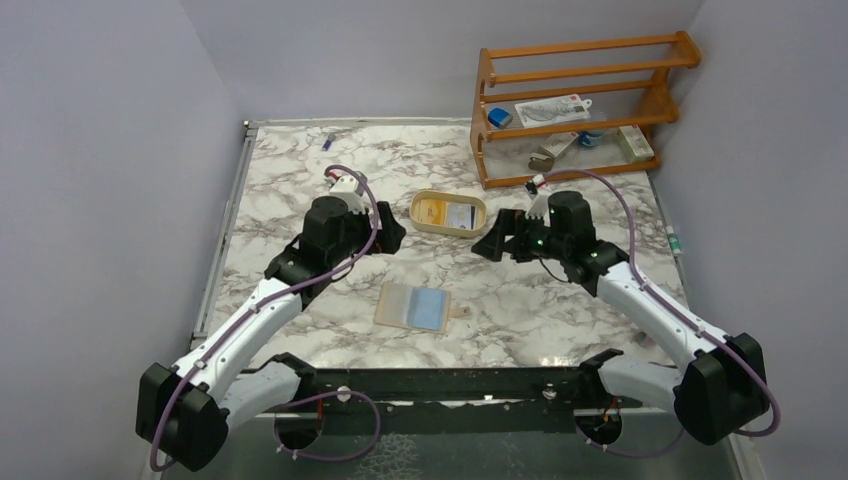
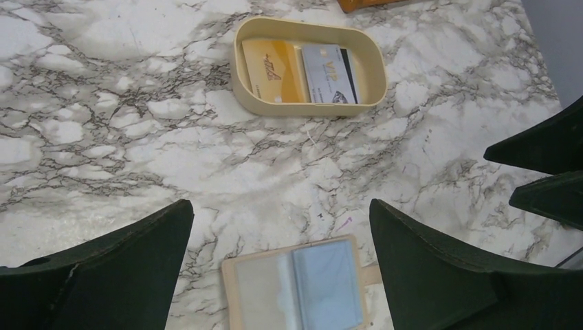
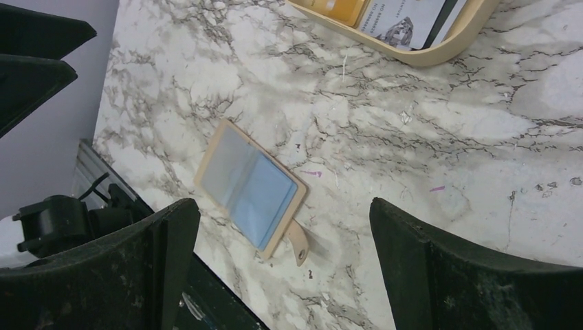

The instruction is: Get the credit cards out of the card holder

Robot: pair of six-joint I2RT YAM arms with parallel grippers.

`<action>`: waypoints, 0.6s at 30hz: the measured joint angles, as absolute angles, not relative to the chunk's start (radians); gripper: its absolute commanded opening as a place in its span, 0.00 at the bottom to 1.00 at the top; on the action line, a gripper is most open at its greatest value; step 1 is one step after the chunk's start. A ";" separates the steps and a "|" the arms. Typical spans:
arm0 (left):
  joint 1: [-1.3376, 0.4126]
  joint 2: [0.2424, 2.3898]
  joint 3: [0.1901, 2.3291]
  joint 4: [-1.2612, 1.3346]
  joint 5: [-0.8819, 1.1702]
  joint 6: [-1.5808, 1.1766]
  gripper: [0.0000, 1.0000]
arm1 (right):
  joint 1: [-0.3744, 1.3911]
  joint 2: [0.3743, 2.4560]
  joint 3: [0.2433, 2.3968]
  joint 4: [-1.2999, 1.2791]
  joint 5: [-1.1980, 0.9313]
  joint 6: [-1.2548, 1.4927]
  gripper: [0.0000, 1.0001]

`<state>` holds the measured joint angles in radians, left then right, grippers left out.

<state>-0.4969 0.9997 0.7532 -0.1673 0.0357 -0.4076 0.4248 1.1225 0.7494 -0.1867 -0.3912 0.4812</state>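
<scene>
table: glossy marble-look | card holder: matt tan leather-look | tray: smooth cream plastic | rack: varnished wood

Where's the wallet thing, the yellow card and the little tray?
card holder (image 1: pixel 413 306): top view, middle of its open face.
yellow card (image 2: pixel 273 69): left wrist view, its middle.
cream tray (image 2: pixel 309 108): left wrist view, its near wall.

Soft, even light is falling from above across my bench, shadows are lying faint, the card holder is catching a pale glare on its clear pockets, and the fingers of my left tool are looming dark and soft near the lens.
</scene>
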 measured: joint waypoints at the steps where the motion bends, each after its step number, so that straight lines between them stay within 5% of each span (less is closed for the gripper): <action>1: -0.489 1.007 0.753 -0.170 0.041 -0.408 0.99 | 0.425 1.126 0.746 -0.181 -0.392 0.482 1.00; 9: -0.466 1.044 0.538 -0.152 0.057 -0.545 0.98 | 0.463 1.177 0.556 -0.052 -0.406 0.552 0.96; 18: -0.475 1.061 0.353 -0.017 0.072 -0.682 0.88 | 0.522 1.274 0.389 0.178 -0.467 0.645 0.74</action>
<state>-0.4747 1.0607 0.3534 -0.0170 0.0719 -0.6815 0.5224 1.2739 0.3885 0.1780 -0.4667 0.6449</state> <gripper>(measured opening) 0.922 0.789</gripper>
